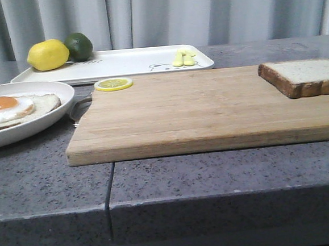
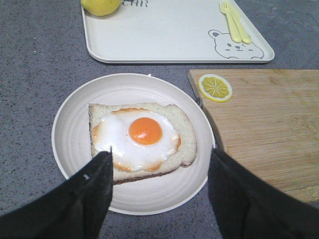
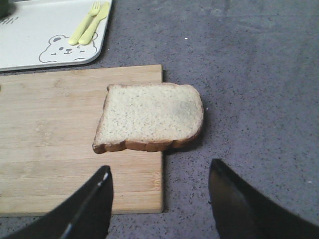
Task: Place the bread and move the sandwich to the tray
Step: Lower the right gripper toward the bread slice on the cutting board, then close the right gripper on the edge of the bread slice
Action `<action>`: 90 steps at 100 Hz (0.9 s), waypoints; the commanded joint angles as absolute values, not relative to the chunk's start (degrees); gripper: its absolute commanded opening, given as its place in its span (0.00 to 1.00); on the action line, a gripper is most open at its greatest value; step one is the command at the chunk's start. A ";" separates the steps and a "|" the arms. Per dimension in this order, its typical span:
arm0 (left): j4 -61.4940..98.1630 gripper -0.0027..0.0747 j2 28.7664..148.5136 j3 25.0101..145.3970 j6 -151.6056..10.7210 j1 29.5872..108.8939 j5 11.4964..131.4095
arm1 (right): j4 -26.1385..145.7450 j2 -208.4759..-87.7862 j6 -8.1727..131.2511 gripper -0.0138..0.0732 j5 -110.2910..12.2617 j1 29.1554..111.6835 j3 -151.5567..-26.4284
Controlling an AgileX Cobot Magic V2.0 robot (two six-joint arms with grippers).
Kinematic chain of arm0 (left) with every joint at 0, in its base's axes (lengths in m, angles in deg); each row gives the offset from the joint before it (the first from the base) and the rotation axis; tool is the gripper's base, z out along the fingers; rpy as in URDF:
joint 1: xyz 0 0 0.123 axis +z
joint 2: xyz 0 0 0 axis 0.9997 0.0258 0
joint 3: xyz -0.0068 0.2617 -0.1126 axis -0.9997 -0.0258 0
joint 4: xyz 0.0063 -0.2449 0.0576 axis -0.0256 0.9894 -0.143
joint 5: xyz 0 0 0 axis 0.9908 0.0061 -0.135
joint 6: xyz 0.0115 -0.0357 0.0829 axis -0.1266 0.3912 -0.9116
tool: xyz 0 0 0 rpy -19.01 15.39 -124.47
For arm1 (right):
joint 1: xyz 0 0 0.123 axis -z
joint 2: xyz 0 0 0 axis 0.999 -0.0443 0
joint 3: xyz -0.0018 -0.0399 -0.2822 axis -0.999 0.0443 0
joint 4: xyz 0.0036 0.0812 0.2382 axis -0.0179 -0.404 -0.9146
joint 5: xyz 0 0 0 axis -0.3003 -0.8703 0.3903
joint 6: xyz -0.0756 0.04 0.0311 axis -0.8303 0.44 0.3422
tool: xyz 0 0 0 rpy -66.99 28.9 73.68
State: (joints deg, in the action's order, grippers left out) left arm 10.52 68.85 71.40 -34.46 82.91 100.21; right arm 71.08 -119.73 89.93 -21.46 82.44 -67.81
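Note:
The bread point(image 1: 306, 76) point(image 3: 149, 118) lies at the right end of the wooden cutting board, overhanging its edge. At the left, a slice topped with a fried egg point(image 2: 142, 137) point(image 1: 12, 107) rests in the round white plate point(image 2: 75, 124) point(image 1: 45, 122); no top slice covers it. The white tray point(image 1: 125, 63) point(image 2: 164, 35) point(image 3: 35, 30) with a bear drawing sits behind. My left gripper point(image 2: 160, 162) hangs open above the plate's near side. My right gripper point(image 3: 160, 177) stands open short of the bread, over the board's corner. Neither gripper shows in the front view.
The wooden cutting board point(image 1: 197, 109) point(image 2: 269, 129) point(image 3: 55, 144) fills the middle, a lemon slice point(image 1: 113, 84) point(image 2: 215, 87) at its left corner. On the tray lie a lemon point(image 1: 48, 54), an avocado point(image 1: 79, 46) and yellow cutlery point(image 1: 183, 57) point(image 3: 89, 22). Grey stone counter point(image 1: 214, 176) around.

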 commanded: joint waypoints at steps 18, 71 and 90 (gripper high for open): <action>11.89 0.53 69.13 73.46 -34.11 83.01 96.99 | 71.14 -120.37 89.87 0.66 -25.86 82.69 -69.84; 11.89 0.53 69.13 73.46 -34.11 83.01 96.99 | 53.83 -123.76 75.53 0.66 -29.17 86.18 -69.84; 11.89 0.53 69.13 73.46 -34.11 83.01 96.89 | 39.76 -129.30 62.04 0.66 -29.73 94.25 -69.84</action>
